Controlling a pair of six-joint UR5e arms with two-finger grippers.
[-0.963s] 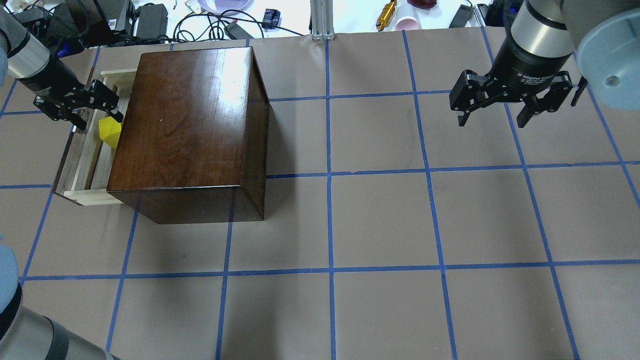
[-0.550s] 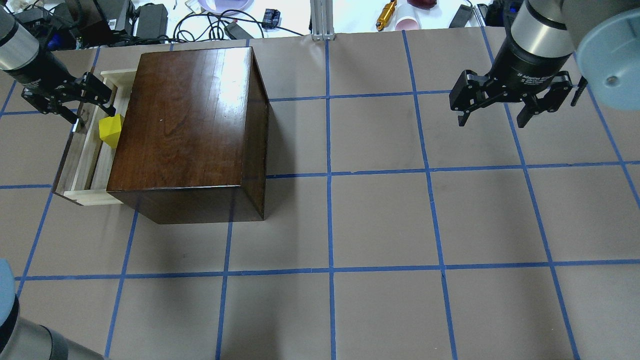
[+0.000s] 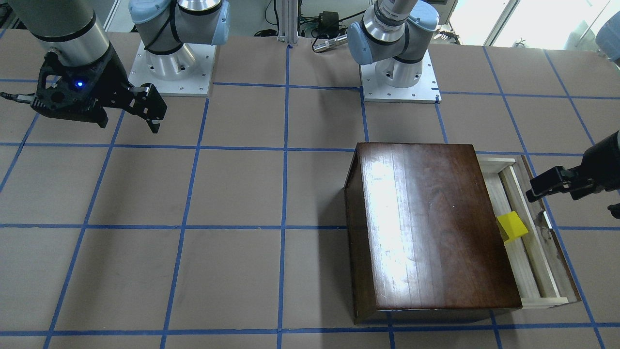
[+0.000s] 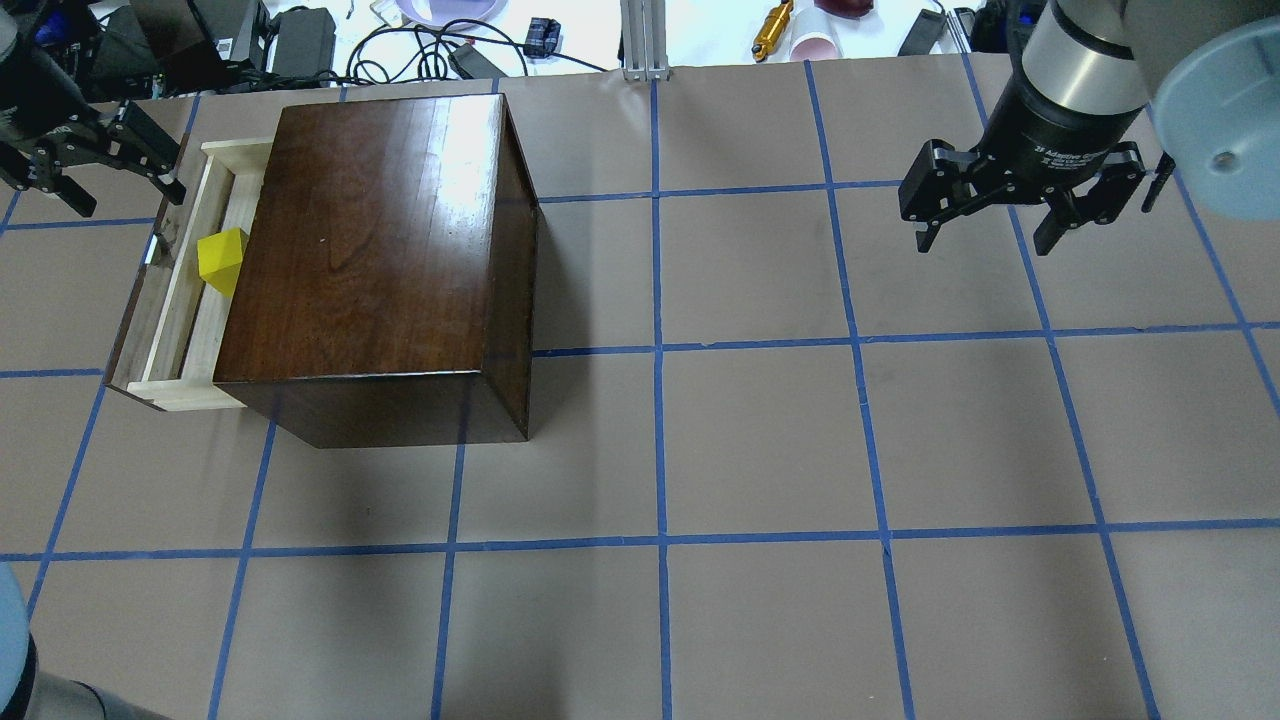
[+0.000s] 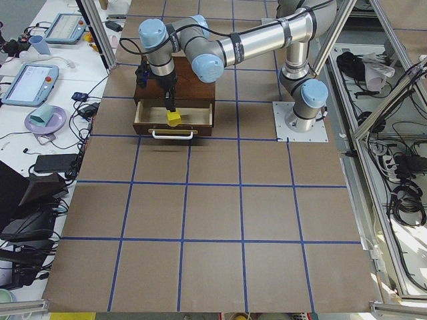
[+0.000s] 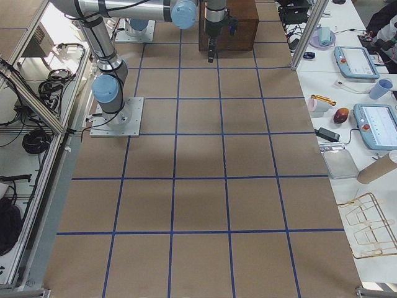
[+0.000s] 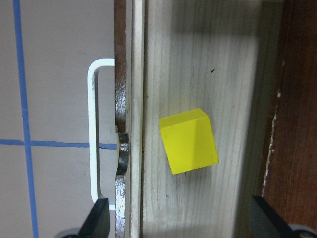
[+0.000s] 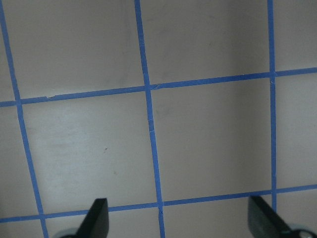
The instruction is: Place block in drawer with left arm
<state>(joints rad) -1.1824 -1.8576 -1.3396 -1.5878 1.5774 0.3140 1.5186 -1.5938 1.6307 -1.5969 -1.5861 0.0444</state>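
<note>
The yellow block (image 4: 222, 260) lies free on the pale wood floor of the open drawer (image 4: 178, 300), close to the dark-brown cabinet (image 4: 380, 250). It also shows in the front view (image 3: 512, 226) and the left wrist view (image 7: 188, 141). My left gripper (image 4: 133, 202) hovers open and empty above the drawer's far end, apart from the block; in the left wrist view (image 7: 181, 220) its fingertips (image 7: 96, 220) straddle the drawer. My right gripper (image 4: 985, 245) hangs open and empty over bare table at the far right, also in the right wrist view (image 8: 178, 220).
The drawer's white wire handle (image 7: 94, 139) sticks out from its dark front panel. Cables, power bricks and a pink cup (image 4: 815, 45) lie beyond the table's far edge. The two arm bases (image 3: 397, 77) stand on the robot's side.
My left gripper has drawn up and away from the block, toward the far left. The block stays in the drawer. The right arm has not moved.
</note>
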